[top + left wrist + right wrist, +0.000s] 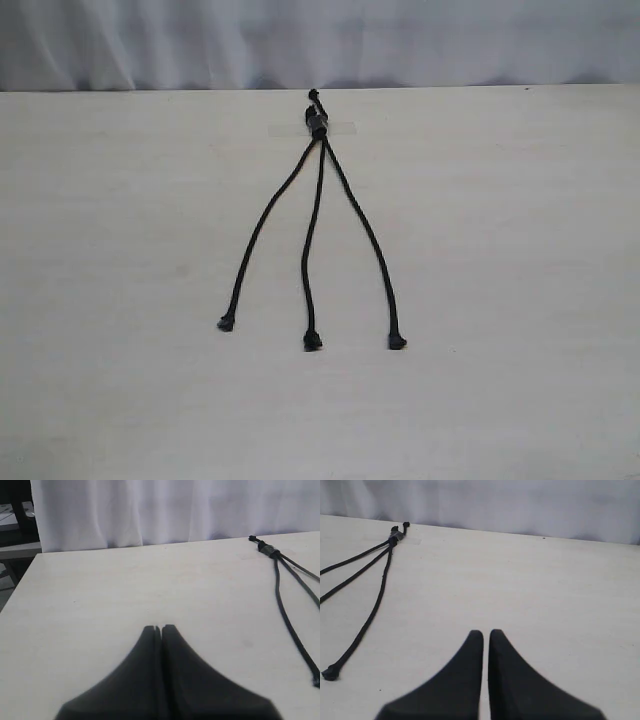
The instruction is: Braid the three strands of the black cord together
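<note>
The black cord lies flat on the pale table, its bound end with a small clamp (318, 125) at the far side. From there the three strands fan out toward the near side without crossing: left strand (262, 228), middle strand (311, 240), right strand (364, 235), each ending in a knobby tip. Neither gripper appears in the exterior view. My left gripper (159, 627) is shut and empty over bare table, with the clamp (267, 550) well off to one side. My right gripper (486, 632) is shut with only a hairline gap, empty, away from the nearest strand (370, 617).
A strip of clear tape (340, 128) crosses the cord's bound end. The table (500, 300) is plain and light, and a white curtain (300, 40) hangs behind its far edge. Dark furniture (15, 525) stands beyond one table corner.
</note>
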